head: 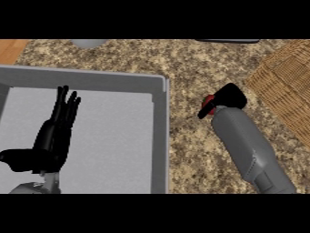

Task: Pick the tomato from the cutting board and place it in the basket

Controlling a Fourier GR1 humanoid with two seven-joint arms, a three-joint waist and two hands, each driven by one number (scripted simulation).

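So the left hand (47, 145) is just resting low on the left over the grey sink (158, 136), fingers straight up and holding nothing. Further up, the right hand (227, 101) is curling its fingers around the tomato (209, 103), which is sitting above the speckled stone table (191, 150), between the sink and the wicker basket (295, 91). Looks like the pick is done and the drop into the basket is what's left. Just the near edge of the cutting board is showing at the top, right of centre. Wood strip (3, 50) is peeking in top left.

Tomato (209, 103) largely hidden by the curled right hand (226, 101); basket (292, 86) cut off at the right edge; two objects truncated along the top.
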